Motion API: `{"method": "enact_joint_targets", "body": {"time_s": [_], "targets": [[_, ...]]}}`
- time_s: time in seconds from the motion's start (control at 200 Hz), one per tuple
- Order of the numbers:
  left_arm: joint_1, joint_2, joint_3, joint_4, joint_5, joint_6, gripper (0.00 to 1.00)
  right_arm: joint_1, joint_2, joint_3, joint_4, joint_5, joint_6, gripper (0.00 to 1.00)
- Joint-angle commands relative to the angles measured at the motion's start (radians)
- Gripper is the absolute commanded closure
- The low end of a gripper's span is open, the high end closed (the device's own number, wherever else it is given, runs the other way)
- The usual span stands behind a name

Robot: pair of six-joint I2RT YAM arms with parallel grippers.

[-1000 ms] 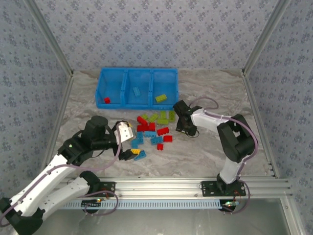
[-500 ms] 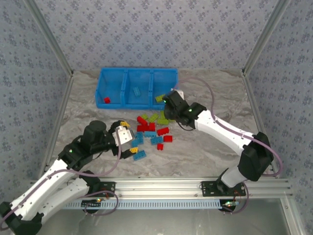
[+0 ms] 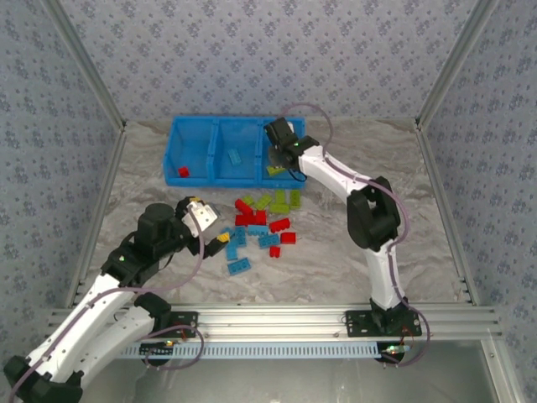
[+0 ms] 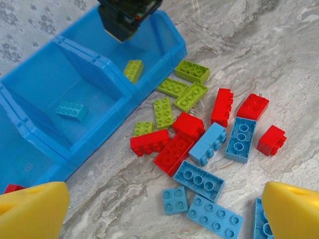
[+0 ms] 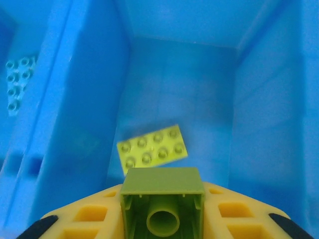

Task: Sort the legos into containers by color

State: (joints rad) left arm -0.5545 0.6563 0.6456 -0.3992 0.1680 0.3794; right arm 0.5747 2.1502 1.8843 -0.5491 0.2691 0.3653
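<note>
My right gripper (image 3: 278, 137) hangs over the right-hand compartment of the bright blue bin (image 3: 235, 121), shut on a small yellow-green brick (image 5: 162, 204) with its hollow underside facing the camera. Below it, a flat yellow-green brick (image 5: 152, 148) lies on the compartment floor. The middle compartment holds a light-blue brick (image 3: 234, 156), the left one a red brick (image 3: 183, 171). Loose red, light-blue and yellow-green legos (image 3: 264, 222) lie scattered in front of the bin. My left gripper (image 3: 215, 232) hovers open at the pile's left side, its yellow fingers (image 4: 32, 211) wide apart above light-blue bricks (image 4: 214, 216).
The bin's dividers (image 4: 102, 67) stand between the compartments. In the left wrist view the right arm's dark wrist (image 4: 125, 17) overhangs the bin's far end. Patterned walls and metal frame posts (image 3: 440, 80) enclose the marbled table (image 3: 361, 260).
The right gripper rose from the pile's right edge and swung over the bin's right compartment, carrying the yellow-green brick. The left gripper drew back slightly to the left.
</note>
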Motion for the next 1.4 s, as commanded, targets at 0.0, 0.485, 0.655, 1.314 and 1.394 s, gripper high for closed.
{"method": "enact_joint_targets", "body": {"time_s": [0.0,0.485,0.655,1.314,1.394], "targets": [[0.006,-0.007,0.009,0.031,0.022,-0.016,0.01,-0.028,0.047,0.143,-0.044,-0.041,-0.05,0.56],[0.019,0.112,0.177,-0.058,-0.187,-0.495,0.01,0.006,-0.237,0.079,-0.179,-0.101,-0.113,0.39],[0.019,0.234,0.276,-0.249,-0.303,-0.843,0.03,0.088,-0.539,-0.144,-0.244,-0.192,-0.141,0.31],[-0.237,0.645,0.182,-0.266,-0.315,-1.38,0.2,0.263,-0.824,-0.48,-0.399,-0.166,0.08,0.12],[-0.251,0.654,0.175,-0.25,-0.347,-1.356,0.2,0.26,-0.819,-0.483,-0.391,-0.161,0.081,0.11]]}}
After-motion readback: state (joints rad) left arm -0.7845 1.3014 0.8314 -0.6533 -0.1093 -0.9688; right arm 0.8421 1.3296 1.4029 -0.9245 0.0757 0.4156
